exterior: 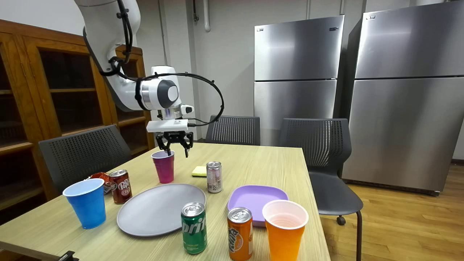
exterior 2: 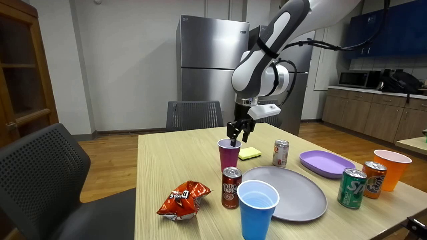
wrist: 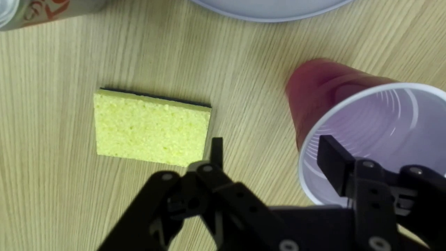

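Your gripper (wrist: 271, 148) has its jaws apart with nothing clamped between them: one finger (wrist: 332, 164) reaches over or just into the mouth of the magenta cup (exterior 2: 229, 158), the other finger (wrist: 216, 151) hangs outside, and the wall runs between, looking closer to the inner side. The cup stands upright on the surface (exterior: 261, 166), near the gray plate (exterior: 159, 210) but apart from its rim. Were you to bring the jaws together here, the inner finger would likely meet the plastic first and drag or tip the cup before the outer one backs it up. A pinch this high could also bend the thin-looking lip, slip off it, or leave the cup swinging from one edge if you lifted. You can't see the bottom of its inside, so any hidden contents might spill in a tilt. Going lower carries its own risk: the outer finger could catch the yellow sponge (wrist: 151, 127), which lies near the plate, though I cannot tell how well you would clear it. A wide sideways swing might knock over the silver can (exterior: 214, 177) or the Dr Pepper can (exterior 2: 231, 190), both standing upright near the plate, where they leave you little room.
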`<state>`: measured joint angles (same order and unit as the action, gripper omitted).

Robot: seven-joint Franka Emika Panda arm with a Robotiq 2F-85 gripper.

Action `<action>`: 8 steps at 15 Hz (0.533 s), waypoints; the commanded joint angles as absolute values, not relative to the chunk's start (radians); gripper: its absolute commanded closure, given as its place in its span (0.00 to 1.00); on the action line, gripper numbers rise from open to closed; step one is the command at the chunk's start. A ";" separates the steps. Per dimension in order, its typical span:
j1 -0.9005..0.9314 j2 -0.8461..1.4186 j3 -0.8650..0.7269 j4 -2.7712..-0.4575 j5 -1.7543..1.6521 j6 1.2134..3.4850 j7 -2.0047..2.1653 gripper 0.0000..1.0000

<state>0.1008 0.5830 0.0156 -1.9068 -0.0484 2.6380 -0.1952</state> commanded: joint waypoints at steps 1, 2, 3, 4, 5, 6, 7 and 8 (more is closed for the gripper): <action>0.096 0.585 0.029 -1.879 -0.078 2.597 -0.170 0.58; 0.096 0.582 0.030 -1.883 -0.077 2.597 -0.170 0.67; 0.097 0.579 0.031 -1.887 -0.077 2.599 -0.169 0.73; 0.098 0.576 0.032 -1.892 -0.077 2.600 -0.168 0.82; 0.099 0.574 0.031 -1.896 -0.077 2.601 -0.165 0.89; 0.101 0.570 0.031 -1.902 -0.077 2.603 -0.163 0.97; 0.102 0.566 0.031 -1.908 -0.077 2.606 -0.160 1.00; 0.104 0.561 0.030 -1.914 -0.077 2.608 -0.157 1.00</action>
